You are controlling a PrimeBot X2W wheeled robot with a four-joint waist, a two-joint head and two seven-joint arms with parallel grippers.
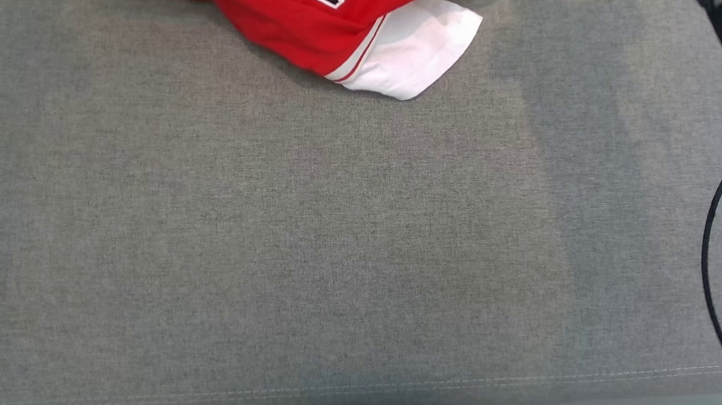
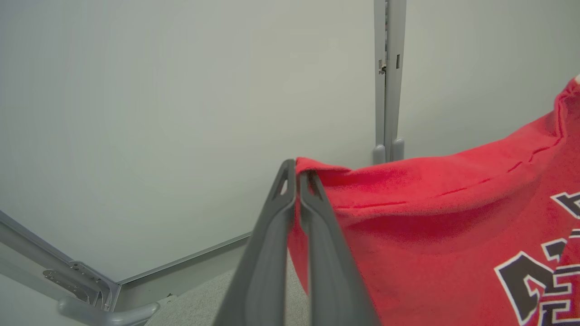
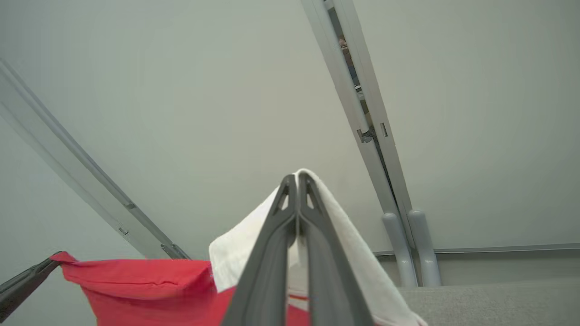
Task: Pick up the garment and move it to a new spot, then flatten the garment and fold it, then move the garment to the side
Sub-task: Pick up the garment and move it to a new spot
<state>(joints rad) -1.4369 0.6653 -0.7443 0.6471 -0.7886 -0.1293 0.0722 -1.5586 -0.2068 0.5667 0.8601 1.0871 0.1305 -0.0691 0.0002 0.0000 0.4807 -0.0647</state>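
1. The red jersey [image 1: 313, 16] is at the far edge of the grey upholstered surface [image 1: 328, 259] in the head view. I cannot tell whether it touches the surface.
2. Its long axis runs from left to right. Its white sleeve [image 1: 417, 47] points to the robot's right and a little toward the robot.
3. The left gripper [image 2: 297, 170] has both fingers pressed together on a red hem corner. In the left wrist view the jersey hangs from there to the right of the fingers.
4. The right gripper [image 3: 297, 181] is pinched on the white sleeve, which drapes down on both sides of its fingers.
5. In the right wrist view the red upper edge spans from the left gripper's tips to the white sleeve.
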